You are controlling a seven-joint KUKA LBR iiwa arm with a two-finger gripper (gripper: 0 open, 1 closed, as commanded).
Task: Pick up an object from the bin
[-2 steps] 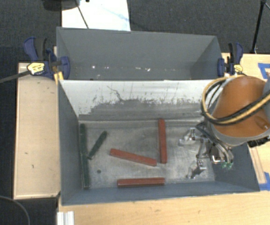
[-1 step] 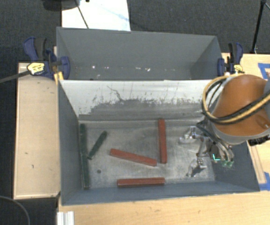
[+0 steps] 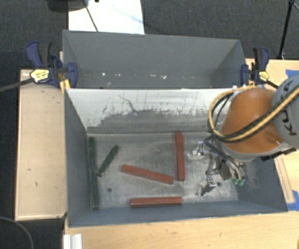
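Observation:
My gripper [image 3: 209,180] hangs low over the bin floor at the right, below the arm's orange cover. Nothing shows between its metal parts. Closest to it is a red-brown stick [image 3: 180,156] lying nearly upright in the view, just to its left and apart from it. A second red-brown stick [image 3: 155,202] lies flat along the front wall, its right end a little left of the gripper. A third red-brown stick [image 3: 147,174] lies slanted near the middle of the floor.
A long dark green stick [image 3: 93,173] lies along the left wall, and a short dark green stick [image 3: 108,160] lies slanted beside it. The bin's right wall and front wall are close to the gripper.

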